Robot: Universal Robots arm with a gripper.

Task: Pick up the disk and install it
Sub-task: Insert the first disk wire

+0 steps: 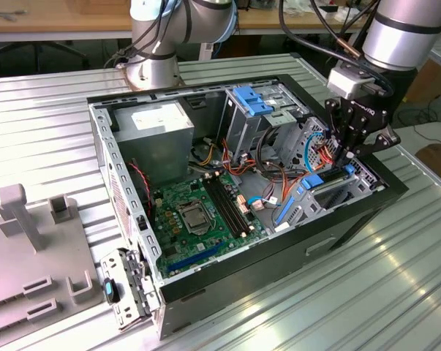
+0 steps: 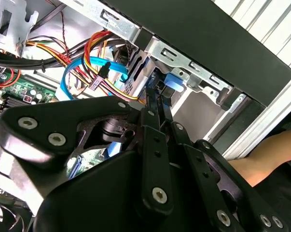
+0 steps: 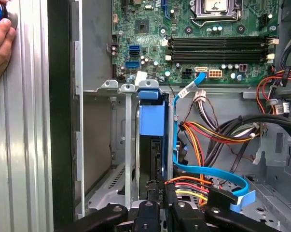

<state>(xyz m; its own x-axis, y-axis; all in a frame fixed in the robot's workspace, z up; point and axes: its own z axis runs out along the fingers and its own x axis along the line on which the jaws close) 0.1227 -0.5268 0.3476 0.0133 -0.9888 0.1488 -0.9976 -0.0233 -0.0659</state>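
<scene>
The disk stands on edge in a metal bay slot at the case's side, with its bright blue frame end towards the motherboard and its dark body running back towards my fingers. In the exterior view its blue end sits in the bay on the exterior view's right. My gripper is at the disk's near end, its two slim fingers close together with most likely something thin between them. In the exterior view the gripper hangs just above that bay. Whether the fingertips touch the disk I cannot tell.
Bundles of coloured and blue cables lie beside the bay. The motherboard covers part of the case floor, and a blue ribbed clip tops another bay. A person's hand rests on the table edge. A grey fixture stands at the exterior view's left.
</scene>
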